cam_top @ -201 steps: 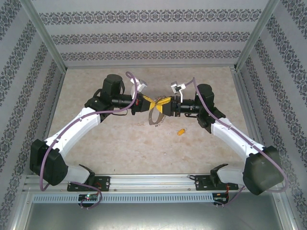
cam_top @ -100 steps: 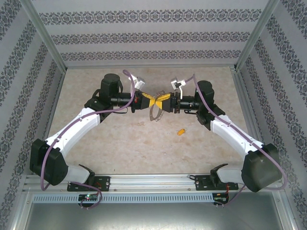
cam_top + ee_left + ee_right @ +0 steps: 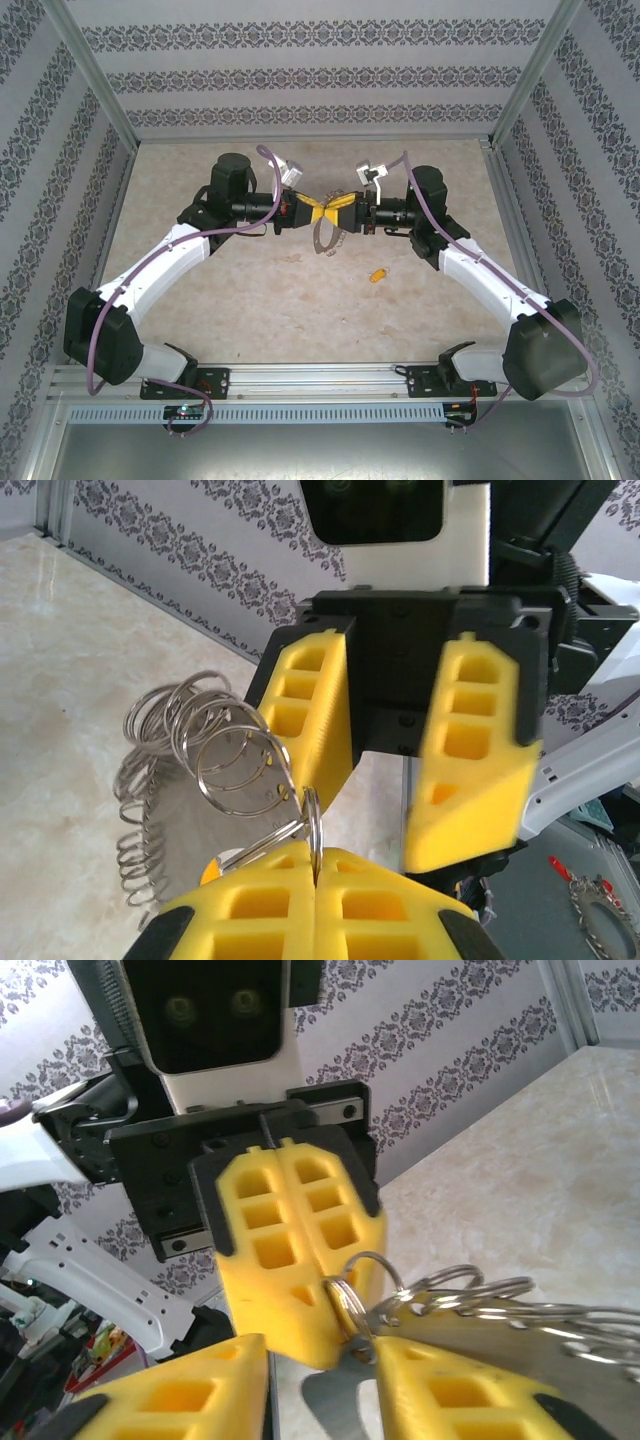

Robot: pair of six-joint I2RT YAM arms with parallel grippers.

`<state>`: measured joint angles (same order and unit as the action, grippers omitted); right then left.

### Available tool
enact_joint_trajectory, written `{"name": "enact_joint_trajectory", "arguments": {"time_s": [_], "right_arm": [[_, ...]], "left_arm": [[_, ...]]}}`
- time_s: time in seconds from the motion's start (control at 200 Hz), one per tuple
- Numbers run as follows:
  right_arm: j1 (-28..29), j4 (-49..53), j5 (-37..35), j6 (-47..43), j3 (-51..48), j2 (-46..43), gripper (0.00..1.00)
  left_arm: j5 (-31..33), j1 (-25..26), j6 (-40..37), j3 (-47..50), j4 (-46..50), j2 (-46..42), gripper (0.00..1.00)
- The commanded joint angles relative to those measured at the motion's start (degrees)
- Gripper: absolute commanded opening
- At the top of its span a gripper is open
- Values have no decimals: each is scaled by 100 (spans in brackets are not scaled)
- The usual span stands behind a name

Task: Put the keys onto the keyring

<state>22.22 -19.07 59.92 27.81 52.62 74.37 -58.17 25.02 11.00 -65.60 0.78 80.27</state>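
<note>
— What sort of place is this?

— A robotics lab, and more exactly a closed test cell. The patterned wallpaper (image 3: 300, 75) looks homely, but it covers flat panels held in bare aluminium posts (image 3: 92, 75).

— And the floor of it?

— A beige, stone-look tabletop (image 3: 280, 300), boxed in by those panels on three sides.

— Anything else that says lab?

— The left arm (image 3: 165, 255) and the right arm (image 3: 485, 280) are bolted to a metal rail (image 3: 320, 380) at the near edge. Purple cables (image 3: 140, 270) loop along them, and a slotted cable duct (image 3: 300, 412) runs beside the rail.
</note>
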Motion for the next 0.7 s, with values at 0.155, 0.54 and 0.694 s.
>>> {"name": "enact_joint_trajectory", "arguments": {"time_s": [0.155,0.54,0.694], "right_arm": [[-148,-378,18,-52,274,-63,35],[-27,-339,332,-96,353,60,20],[45,-207,441,-171,311,99,22]], "left_arm": [[-413,73,20,-60,-139,73,0],[-414,80,110,-93,-235,112,0],[-423,82,182,-62,-346,138,0]]}}
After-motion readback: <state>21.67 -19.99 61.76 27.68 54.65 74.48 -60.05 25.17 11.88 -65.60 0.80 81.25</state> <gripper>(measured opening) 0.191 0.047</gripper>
